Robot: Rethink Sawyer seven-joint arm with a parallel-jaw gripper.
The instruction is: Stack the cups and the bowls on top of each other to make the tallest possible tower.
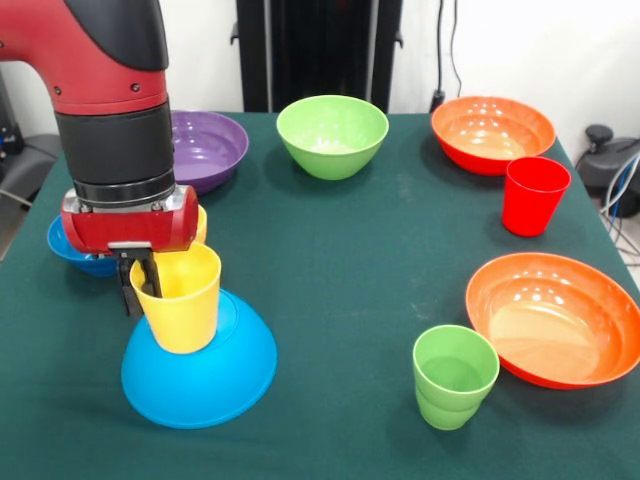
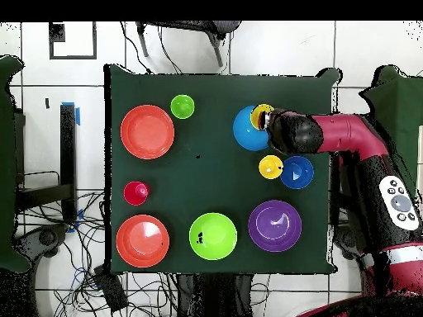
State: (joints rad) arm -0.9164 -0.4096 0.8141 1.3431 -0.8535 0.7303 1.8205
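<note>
I see a yellow cup (image 1: 183, 298) standing upright on the overturned light-blue bowl (image 1: 200, 368) at one side of the green worktop (image 1: 350, 260). My pincer (image 1: 140, 285) is clamped on the cup's rim, one finger inside. Just behind sit a second yellow cup (image 2: 270, 167) and the small dark-blue bowl (image 2: 297, 172). The green cup (image 1: 455, 376) stands well apart.

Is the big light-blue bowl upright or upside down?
Upside down: the light-blue bowl domes upward, and a yellow cup sits on its base.
</note>
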